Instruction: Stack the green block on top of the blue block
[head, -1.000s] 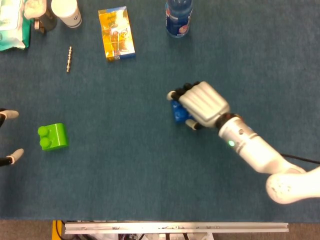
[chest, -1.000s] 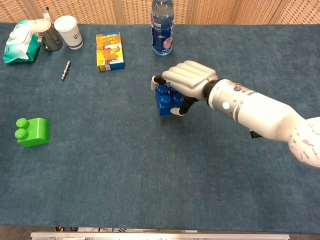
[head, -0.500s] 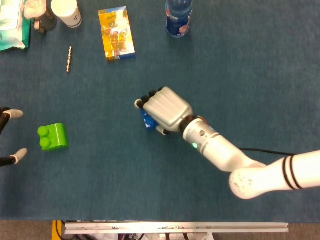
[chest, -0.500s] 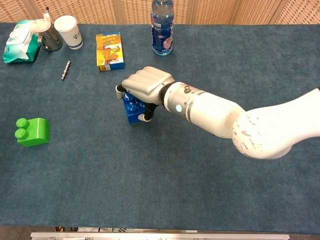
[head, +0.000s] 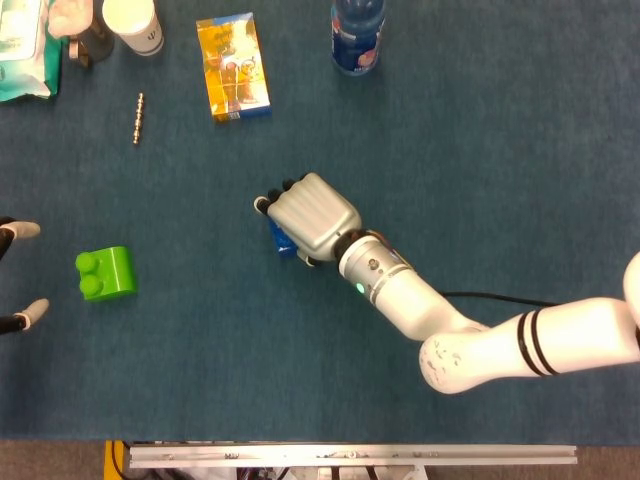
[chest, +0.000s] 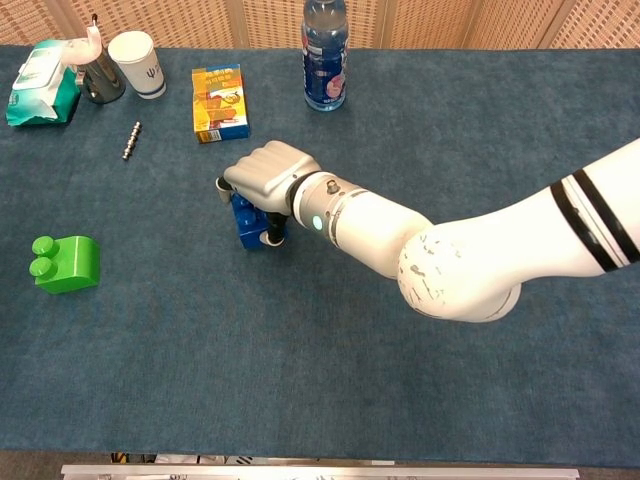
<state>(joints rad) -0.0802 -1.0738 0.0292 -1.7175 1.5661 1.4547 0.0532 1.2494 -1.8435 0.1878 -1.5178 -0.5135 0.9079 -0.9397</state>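
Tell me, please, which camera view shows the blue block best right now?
The chest view: the blue block shows its side below the right hand gripping it. In the head view, only a sliver of it shows beside the hand.

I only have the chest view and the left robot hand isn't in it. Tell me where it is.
Observer: In the head view, only fingertips of the left robot hand show, at the frame's left edge. They are spread apart with nothing between them.
Operator: Give me its position against the green block.
Observer: The green block lies to the right of those fingertips, clear of them, at a level between the upper and lower ones.
Operator: Now check the right robot hand's grip from above.
Observer: From above, the right robot hand covers the blue block almost entirely; only a sliver shows at its lower left.
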